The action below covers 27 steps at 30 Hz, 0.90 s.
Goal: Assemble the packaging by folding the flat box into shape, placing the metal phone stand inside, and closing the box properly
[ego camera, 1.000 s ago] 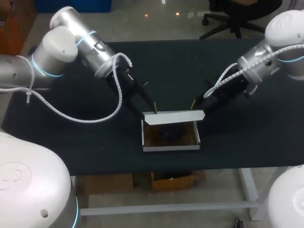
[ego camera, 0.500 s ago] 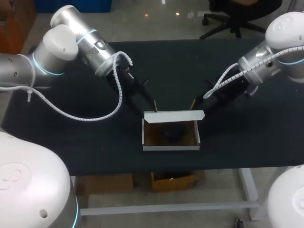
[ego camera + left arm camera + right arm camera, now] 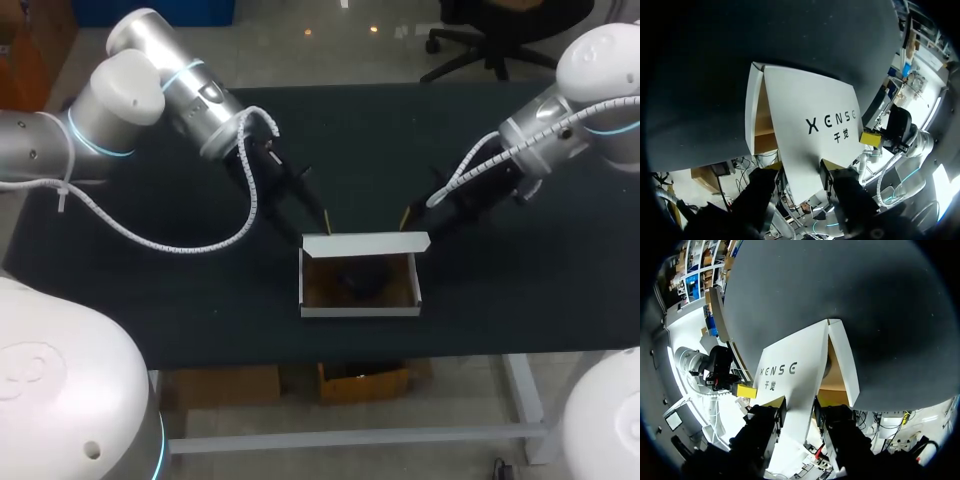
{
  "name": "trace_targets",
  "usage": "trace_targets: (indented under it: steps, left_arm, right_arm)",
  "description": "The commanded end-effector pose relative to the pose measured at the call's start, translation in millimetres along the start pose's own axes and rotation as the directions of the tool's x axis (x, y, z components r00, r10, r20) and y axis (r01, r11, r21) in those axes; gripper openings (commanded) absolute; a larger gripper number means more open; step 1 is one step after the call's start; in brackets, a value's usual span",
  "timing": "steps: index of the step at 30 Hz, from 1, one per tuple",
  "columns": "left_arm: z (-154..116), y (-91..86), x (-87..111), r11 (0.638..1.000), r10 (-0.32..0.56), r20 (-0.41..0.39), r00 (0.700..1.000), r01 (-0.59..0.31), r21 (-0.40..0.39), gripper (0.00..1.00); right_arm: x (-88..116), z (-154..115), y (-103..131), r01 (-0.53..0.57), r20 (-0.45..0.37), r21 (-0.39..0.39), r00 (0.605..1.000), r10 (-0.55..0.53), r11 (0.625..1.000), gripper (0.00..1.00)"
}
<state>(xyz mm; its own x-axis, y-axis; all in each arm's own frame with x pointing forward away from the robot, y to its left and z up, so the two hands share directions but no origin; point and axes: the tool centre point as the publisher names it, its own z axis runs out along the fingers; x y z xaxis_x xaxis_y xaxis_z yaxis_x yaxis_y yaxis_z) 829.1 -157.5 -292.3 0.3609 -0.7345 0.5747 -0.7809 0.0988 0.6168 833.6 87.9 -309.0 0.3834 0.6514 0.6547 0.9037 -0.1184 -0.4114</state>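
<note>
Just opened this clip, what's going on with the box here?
Both arms are on the lid flap of the white box. The left gripper and right gripper each appear to pinch the flap's far edge near a corner, holding it raised over the open box on the black table. A dark shape inside, likely the metal phone stand, sits in place. The box is folded and loaded, but not yet closed.
</note>
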Motion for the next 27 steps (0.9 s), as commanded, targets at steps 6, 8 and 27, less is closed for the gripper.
trace_targets:
  steps: [6,8,27]
  left_arm:
    - [7.2,-4.0,3.9,1.0,0.0,-0.001,1.0,0.0,-0.008,0.41]
    - [7.7,-4.0,3.5,1.0,0.0,-0.001,1.0,0.0,-0.008,0.41]
    - [13.3,-2.2,-11.9,1.0,-0.001,-0.007,1.0,0.001,-0.004,0.41]
  right_arm:
    - [5.2,8.0,1.2,0.0,0.003,0.005,1.0,0.0,1.0,0.34]
    - [5.1,8.1,1.3,0.0,0.004,0.005,1.0,-0.001,1.0,0.34]
    - [-3.3,13.8,-1.1,0.01,0.023,0.001,1.0,-0.01,1.0,0.35]
